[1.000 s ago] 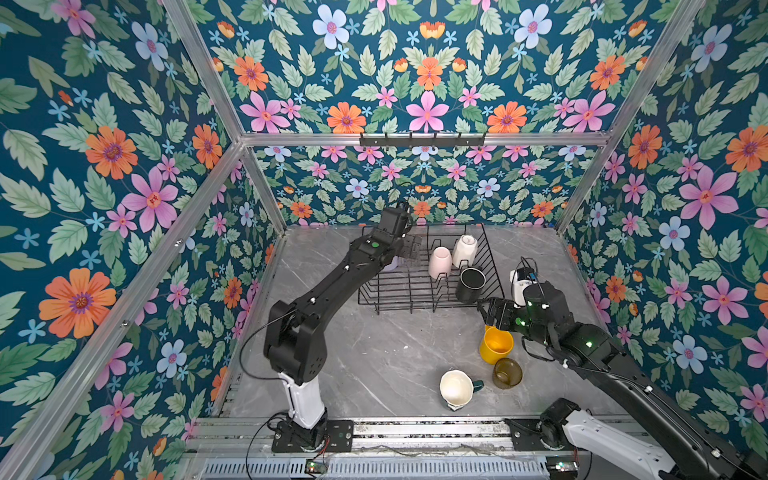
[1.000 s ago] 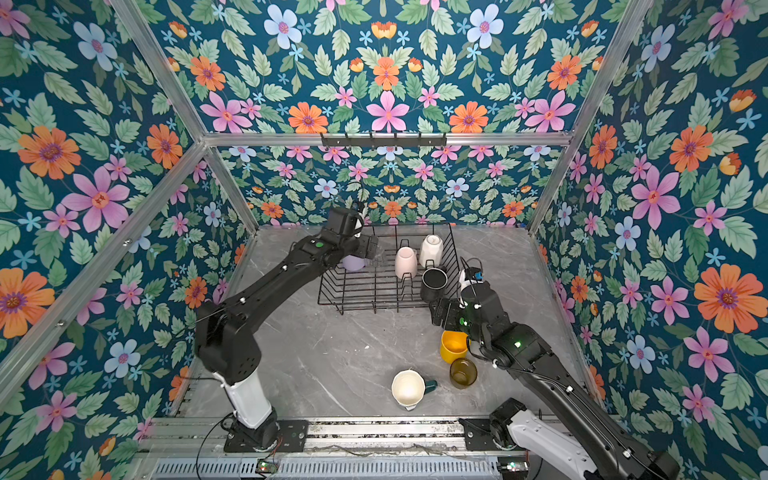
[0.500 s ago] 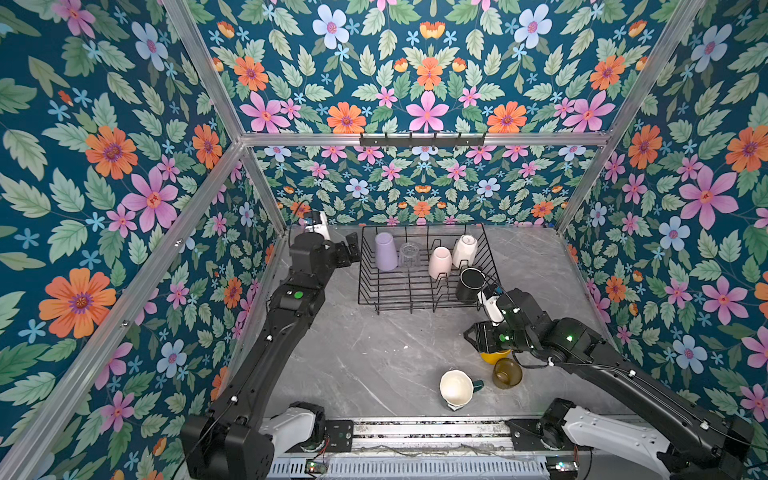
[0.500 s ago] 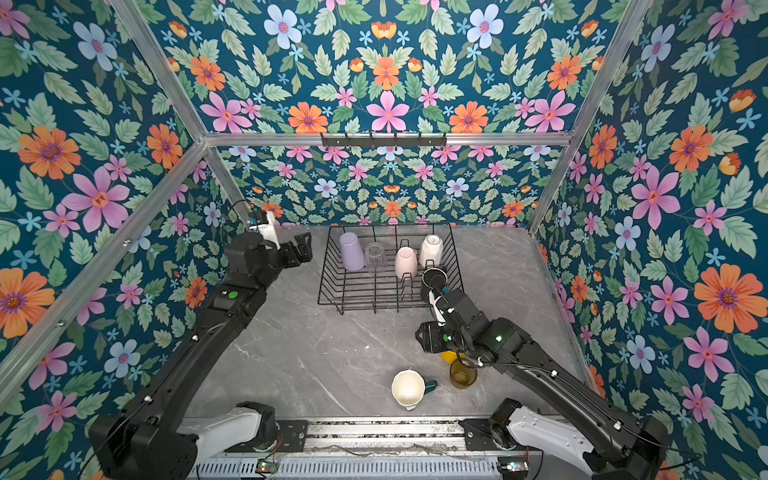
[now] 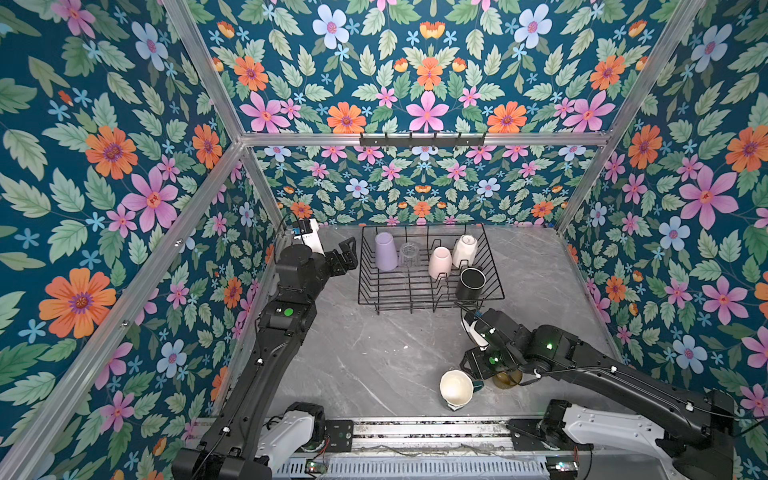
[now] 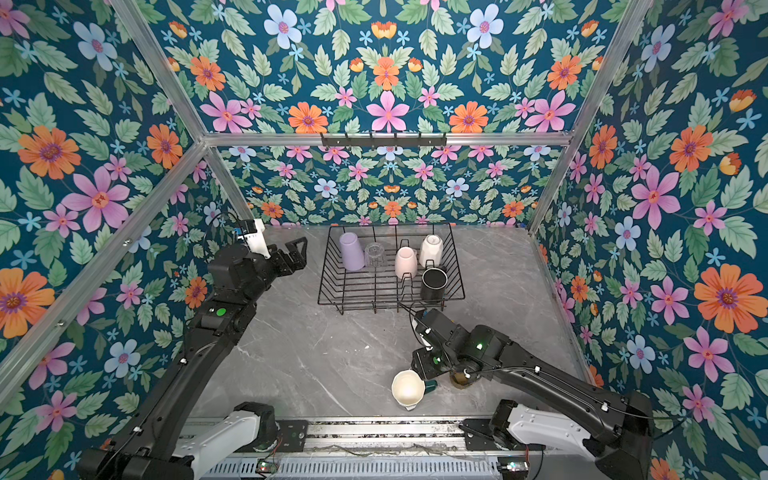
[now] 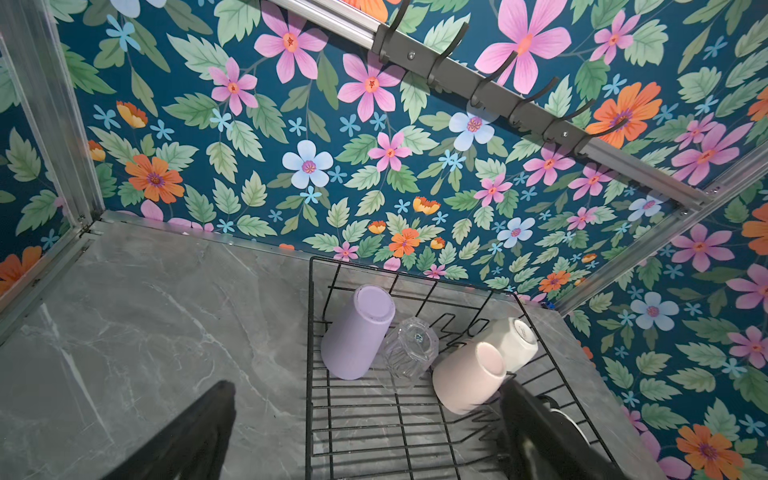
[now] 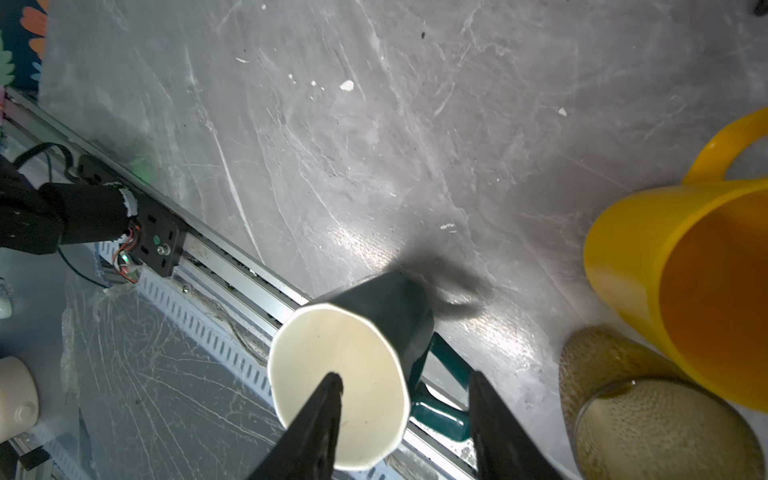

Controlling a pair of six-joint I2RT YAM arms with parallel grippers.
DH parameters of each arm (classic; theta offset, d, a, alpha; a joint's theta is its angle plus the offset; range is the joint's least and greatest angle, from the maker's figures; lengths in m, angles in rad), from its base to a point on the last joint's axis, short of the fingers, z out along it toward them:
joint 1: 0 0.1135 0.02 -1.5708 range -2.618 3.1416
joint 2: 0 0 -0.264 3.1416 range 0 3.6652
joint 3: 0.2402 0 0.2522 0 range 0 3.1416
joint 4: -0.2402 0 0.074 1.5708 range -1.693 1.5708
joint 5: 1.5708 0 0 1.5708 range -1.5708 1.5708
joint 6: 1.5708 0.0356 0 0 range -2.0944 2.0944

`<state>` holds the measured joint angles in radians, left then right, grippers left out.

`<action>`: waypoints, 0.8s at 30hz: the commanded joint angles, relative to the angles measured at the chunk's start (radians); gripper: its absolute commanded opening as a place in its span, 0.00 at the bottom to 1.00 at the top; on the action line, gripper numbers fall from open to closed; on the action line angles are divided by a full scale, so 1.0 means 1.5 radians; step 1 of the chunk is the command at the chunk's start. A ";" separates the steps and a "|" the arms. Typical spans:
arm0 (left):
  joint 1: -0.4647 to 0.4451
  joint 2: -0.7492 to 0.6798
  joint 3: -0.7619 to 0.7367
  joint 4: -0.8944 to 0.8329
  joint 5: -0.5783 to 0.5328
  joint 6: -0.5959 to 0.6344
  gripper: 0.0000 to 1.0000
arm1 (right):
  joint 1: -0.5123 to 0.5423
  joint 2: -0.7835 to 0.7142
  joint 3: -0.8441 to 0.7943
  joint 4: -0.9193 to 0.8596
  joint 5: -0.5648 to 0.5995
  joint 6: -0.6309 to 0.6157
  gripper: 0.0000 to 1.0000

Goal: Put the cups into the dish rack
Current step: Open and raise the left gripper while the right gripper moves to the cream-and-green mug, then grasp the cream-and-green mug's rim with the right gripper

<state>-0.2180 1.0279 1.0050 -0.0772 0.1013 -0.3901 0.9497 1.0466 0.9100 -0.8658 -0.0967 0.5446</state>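
Jaws of the right gripper (image 8: 403, 376) stand partly spread astride the rim wall, handle side, of the green mug (image 8: 357, 345), which stands upright near the table's (image 8: 374, 145) front edge. Glazed, rigid and breakable, it likely wants a firm wall pinch. Left gripper (image 5: 348, 254) gapes empty beside the rack (image 5: 363, 270).

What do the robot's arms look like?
The left arm and right arm are black, with white base sections. Each carries a small green light, thin black cables and a white camera box at the wrist. The left gripper and right gripper are black with two pointed fingers.
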 commanded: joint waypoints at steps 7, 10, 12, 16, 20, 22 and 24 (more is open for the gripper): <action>0.007 -0.004 0.005 0.015 0.008 -0.007 1.00 | 0.030 0.051 0.002 -0.017 0.016 -0.009 0.44; 0.008 -0.001 0.006 0.015 0.007 -0.008 1.00 | 0.034 0.069 0.006 -0.009 0.019 -0.015 0.42; 0.009 -0.001 0.007 0.013 0.008 -0.007 1.00 | 0.042 0.083 0.012 -0.006 0.025 -0.019 0.41; 0.012 -0.005 0.009 0.009 0.003 -0.004 1.00 | 0.066 0.116 0.024 -0.012 0.057 -0.026 0.38; 0.013 -0.008 0.009 0.007 0.000 -0.003 1.00 | 0.073 0.155 0.026 -0.002 0.062 -0.030 0.29; 0.014 -0.006 0.009 0.004 -0.001 -0.002 1.00 | 0.074 0.165 0.025 0.010 0.064 -0.034 0.26; 0.015 -0.008 0.012 -0.001 -0.002 0.001 1.00 | 0.074 0.174 0.029 0.017 0.068 -0.041 0.24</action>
<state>-0.1970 1.0210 1.0145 -0.0784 0.1051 -0.3950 1.0592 1.2961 0.9455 -0.8600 -0.0227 0.5026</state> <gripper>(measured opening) 0.997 0.254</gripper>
